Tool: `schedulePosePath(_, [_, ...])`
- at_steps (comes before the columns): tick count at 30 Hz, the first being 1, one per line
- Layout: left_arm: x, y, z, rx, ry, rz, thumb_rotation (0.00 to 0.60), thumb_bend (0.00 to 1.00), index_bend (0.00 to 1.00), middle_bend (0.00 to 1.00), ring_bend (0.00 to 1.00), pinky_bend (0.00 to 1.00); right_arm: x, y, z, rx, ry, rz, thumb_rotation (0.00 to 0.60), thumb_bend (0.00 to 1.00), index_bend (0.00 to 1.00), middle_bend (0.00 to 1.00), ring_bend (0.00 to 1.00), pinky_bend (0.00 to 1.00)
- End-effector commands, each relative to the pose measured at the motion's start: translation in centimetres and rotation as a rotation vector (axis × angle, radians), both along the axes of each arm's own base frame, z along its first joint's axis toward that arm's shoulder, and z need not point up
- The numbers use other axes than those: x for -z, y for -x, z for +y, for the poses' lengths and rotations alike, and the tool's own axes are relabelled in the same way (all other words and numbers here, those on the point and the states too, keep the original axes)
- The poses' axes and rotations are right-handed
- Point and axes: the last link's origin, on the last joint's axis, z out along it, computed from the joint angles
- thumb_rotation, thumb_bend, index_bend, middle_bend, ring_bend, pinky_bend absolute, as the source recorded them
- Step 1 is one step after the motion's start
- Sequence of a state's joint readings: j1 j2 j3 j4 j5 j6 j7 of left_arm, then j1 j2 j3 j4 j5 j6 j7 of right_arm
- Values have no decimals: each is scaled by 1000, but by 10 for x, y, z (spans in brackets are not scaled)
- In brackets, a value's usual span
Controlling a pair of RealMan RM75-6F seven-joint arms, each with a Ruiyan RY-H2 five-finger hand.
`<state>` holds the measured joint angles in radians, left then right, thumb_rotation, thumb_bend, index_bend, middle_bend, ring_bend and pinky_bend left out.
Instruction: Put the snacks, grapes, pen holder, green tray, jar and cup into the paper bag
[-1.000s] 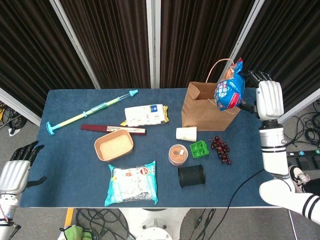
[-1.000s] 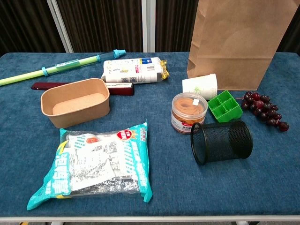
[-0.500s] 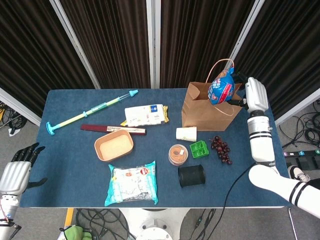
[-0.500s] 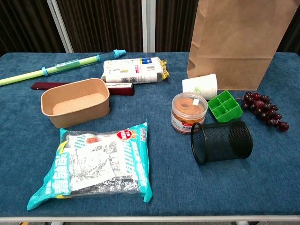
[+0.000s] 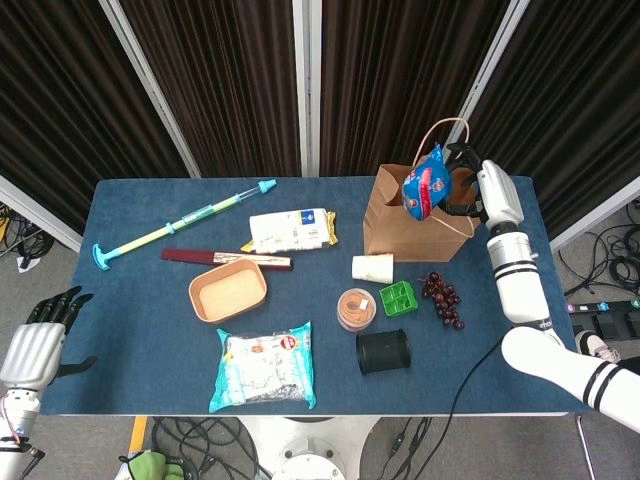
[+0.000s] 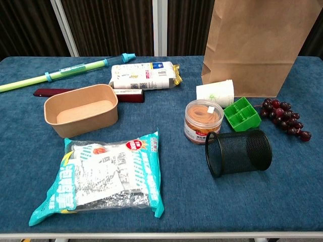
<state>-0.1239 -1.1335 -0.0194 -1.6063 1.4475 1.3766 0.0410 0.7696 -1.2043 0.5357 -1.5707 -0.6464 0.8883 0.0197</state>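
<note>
Over the last second the right hand has carried the blue foil snack packet leftward, from beyond the brown paper bag to above its open mouth; release is under way. Fingers have opened at the packet's side; long axis roughly vertical, lower end pointing into the bag.

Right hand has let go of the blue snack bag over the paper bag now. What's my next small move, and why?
Probably let the packet drop and draw the open hand back: the right hand has let go of the blue snack bag at the paper bag's open mouth, only partly inside.
</note>
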Motion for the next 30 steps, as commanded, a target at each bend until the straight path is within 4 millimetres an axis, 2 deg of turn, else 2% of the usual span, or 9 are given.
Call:
schedulePosePath(1, [0, 0, 1, 2, 2, 0, 600, 41, 200, 175, 133, 145, -2, 2, 1, 0, -10, -7, 600, 190, 45, 256, 112, 303])
schedulePosePath(4, [1, -1, 1, 4, 3, 1, 600, 41, 200, 175, 133, 145, -4, 4, 1, -2, -12, -20, 600, 156, 1, 228, 89, 283])
schedulePosePath(11, [2, 0, 2, -3, 7, 1, 600, 41, 200, 175, 133, 145, -11, 5, 3, -29, -6, -31, 600, 154, 0, 223, 89, 274])
schedulePosePath(15, [0, 0, 2, -2, 3, 1, 600, 41, 200, 175, 133, 144, -18, 4, 12, -78, 17, -34, 600, 144, 0, 233, 89, 266])
schedulePosePath(17, [0, 0, 3, -1, 1, 0, 600, 42, 200, 175, 133, 145, -25, 4, 22, -112, 29, -50, 600, 139, 3, 252, 89, 265])
schedulePosePath(20, [0, 0, 3, -1, 1, 0, 600, 42, 200, 175, 133, 145, -35, 9, 42, -177, 60, -43, 600, 140, 67, 318, 129, 281])
schedulePosePath(23, [-1, -1, 4, 3, -2, 1, 600, 41, 200, 175, 133, 145, -42, 20, 68, -241, 89, -29, 600, 139, 191, 417, 228, 392])
schedulePosePath(27, [-2, -2, 5, 12, -7, 3, 600, 42, 200, 174, 133, 145, -49, 45, 109, -316, 84, 30, 600, 145, 313, 504, 316, 480])
schedulePosePath(30, [-3, -4, 6, 19, -11, 5, 600, 41, 200, 175, 133, 145, -54, 67, 136, -346, 59, 59, 600, 148, 364, 524, 334, 496])
